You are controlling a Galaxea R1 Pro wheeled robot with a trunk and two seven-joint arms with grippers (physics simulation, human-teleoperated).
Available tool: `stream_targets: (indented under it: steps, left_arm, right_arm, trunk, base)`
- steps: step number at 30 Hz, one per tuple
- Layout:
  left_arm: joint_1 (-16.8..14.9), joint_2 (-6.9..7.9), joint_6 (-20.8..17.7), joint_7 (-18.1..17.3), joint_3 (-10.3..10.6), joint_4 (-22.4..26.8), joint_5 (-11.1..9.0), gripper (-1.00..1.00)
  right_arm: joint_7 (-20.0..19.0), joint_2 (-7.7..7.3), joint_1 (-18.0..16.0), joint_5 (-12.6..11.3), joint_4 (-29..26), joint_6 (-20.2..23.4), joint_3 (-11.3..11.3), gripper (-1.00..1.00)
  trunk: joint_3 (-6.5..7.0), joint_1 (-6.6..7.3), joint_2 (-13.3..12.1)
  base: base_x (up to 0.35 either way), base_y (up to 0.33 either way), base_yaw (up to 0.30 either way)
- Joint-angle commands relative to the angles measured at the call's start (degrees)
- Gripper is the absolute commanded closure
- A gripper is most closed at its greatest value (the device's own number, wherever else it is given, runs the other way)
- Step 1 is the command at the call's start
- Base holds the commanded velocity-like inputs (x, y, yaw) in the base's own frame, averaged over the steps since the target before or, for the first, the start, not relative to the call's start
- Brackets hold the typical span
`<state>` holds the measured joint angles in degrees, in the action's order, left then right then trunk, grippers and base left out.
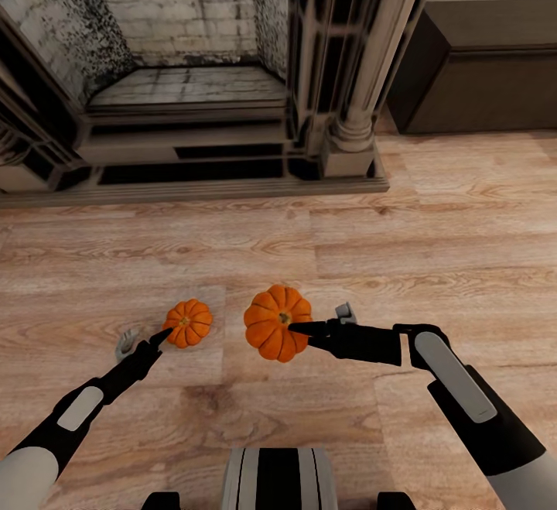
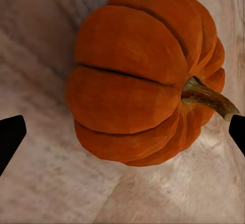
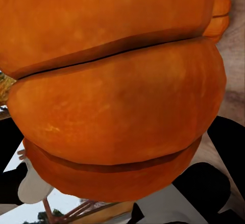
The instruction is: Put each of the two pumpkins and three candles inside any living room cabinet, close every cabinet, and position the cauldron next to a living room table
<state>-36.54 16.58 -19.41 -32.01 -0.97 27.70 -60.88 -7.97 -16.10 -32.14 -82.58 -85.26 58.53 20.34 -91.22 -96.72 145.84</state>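
Head view: right claw pinches a pumpkin that could slip; left claw, spread, risks nudging the nine-o'clock pumpkin.

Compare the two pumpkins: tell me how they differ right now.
The right pumpkin looks larger in the head view than the left pumpkin. The right gripper grips the right pumpkin, which seems lifted; the left pumpkin lies on the wooden floor, between the open fingers of the left gripper. Both are orange, ribbed and stemmed.
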Motion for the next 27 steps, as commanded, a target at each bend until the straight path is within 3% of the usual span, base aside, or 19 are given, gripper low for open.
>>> stream_targets:
  steps: [1, 5, 9, 18, 23, 27]
  left_arm:
    - [-0.02, 0.02, -0.54, -0.45, -0.09, -0.01, -0.42, -1.0]
    - [-0.02, 0.03, -0.54, -1.49, -0.09, -0.01, -0.39, -1.0]
    - [0.05, 0.63, -0.56, -2.91, -0.09, -0.02, -0.51, -1.0]
    - [0.06, 0.82, -0.58, -3.31, -0.09, -0.03, -0.55, -1.0]
    - [0.06, 0.83, -0.62, -3.32, -0.09, -0.02, -0.55, -1.0]
    - [0.06, 0.83, -0.63, -3.39, -0.09, -0.02, -0.55, -1.0]
  right_arm:
    - [-0.55, -0.01, -0.03, 0.34, -0.02, 0.08, 0.05, 1.0]
    - [-0.55, 0.01, -0.03, 0.04, 0.0, 0.14, 0.05, 1.0]
    - [-0.55, 0.02, -0.03, -0.03, 0.11, 0.11, 0.09, 1.0]
    - [-0.55, 0.02, -0.03, 0.27, 0.18, 0.09, 0.12, 1.0]
    - [-0.48, 0.02, -0.03, 0.33, 0.18, 0.09, 0.14, 1.0]
    - [-0.42, 0.02, -0.03, 0.38, 0.17, 0.09, 0.14, 1.0]
  trunk:
    - [-0.03, 0.01, 0.01]
    - [-0.92, -0.09, 0.07]
    - [-0.92, -0.09, 0.07]
    - [-2.91, -0.33, 0.19]
    - [-2.91, -0.33, 0.19]
    - [-3.8, -0.43, 0.24]
  base:
    - [0.0, 0.0, 0.0]
    - [0.0, 0.0, 0.0]
    - [0.0, 0.0, 0.0]
    - [0.0, 0.0, 0.0]
    - [0.0, 0.0, 0.0]
    - [0.0, 0.0, 0.0]
